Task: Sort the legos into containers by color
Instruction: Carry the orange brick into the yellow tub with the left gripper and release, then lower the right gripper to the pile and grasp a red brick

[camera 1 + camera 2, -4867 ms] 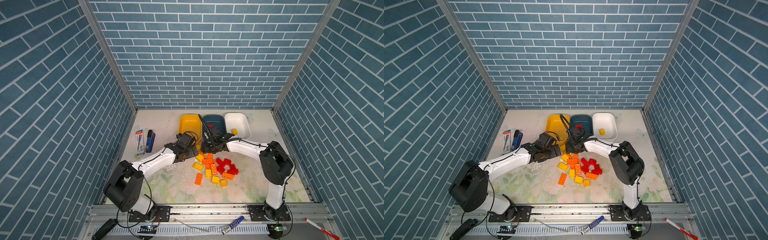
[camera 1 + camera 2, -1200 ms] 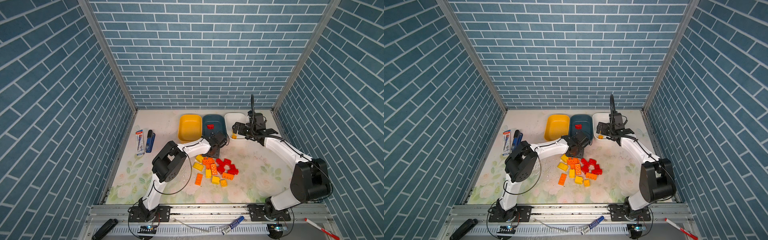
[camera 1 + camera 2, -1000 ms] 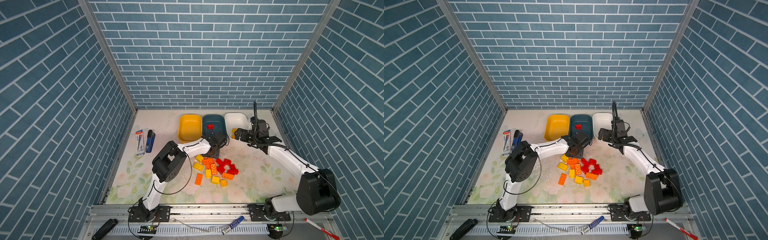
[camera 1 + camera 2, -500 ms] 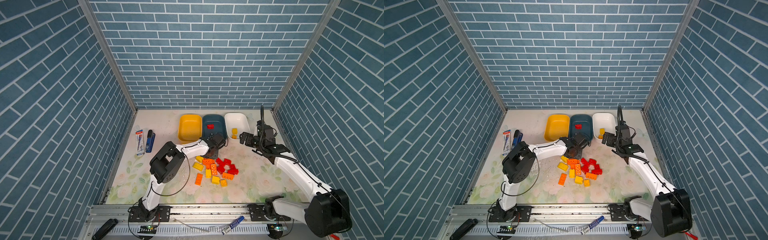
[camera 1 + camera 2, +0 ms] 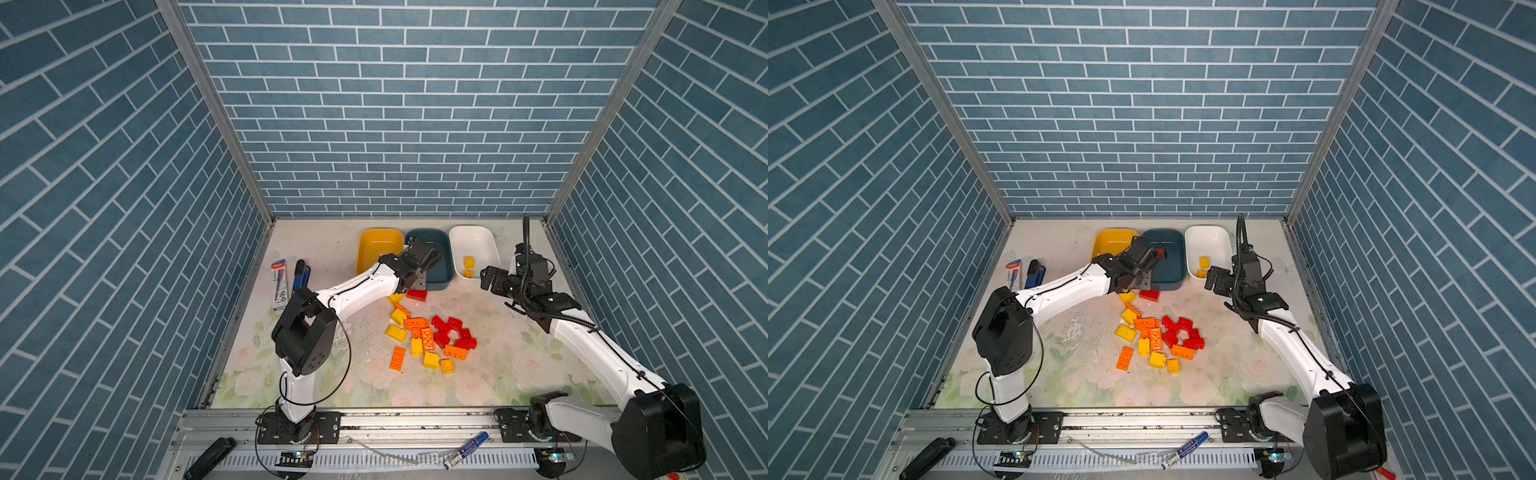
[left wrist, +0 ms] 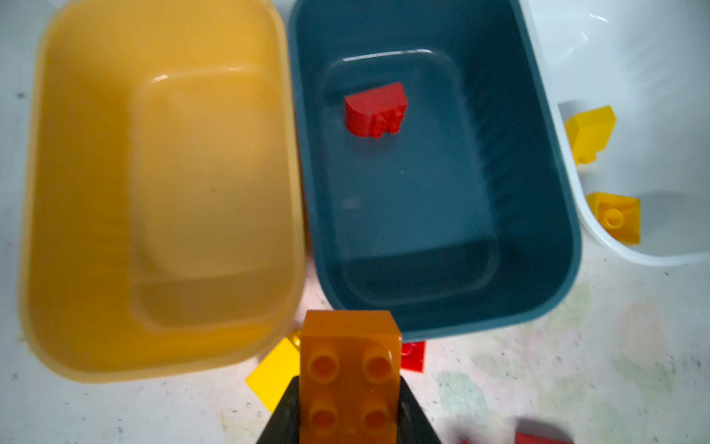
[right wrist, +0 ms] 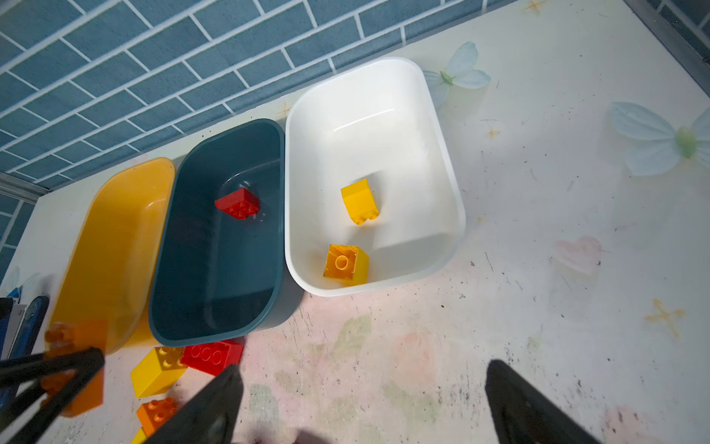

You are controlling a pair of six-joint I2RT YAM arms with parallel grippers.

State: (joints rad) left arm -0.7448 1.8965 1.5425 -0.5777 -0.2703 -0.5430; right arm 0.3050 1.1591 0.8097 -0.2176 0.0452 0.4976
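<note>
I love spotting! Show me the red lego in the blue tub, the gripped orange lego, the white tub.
red lego [image 6: 374, 109]: left wrist view, smooth side
orange lego [image 6: 347, 380]: left wrist view, studded face
white tub [image 7: 384, 153]: right wrist view, bare part of the floor

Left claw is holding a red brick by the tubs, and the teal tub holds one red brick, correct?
Wrong colour: the brick in the left claw is orange, not red, as the left wrist view shows. The teal tub does hold one red brick.
</note>
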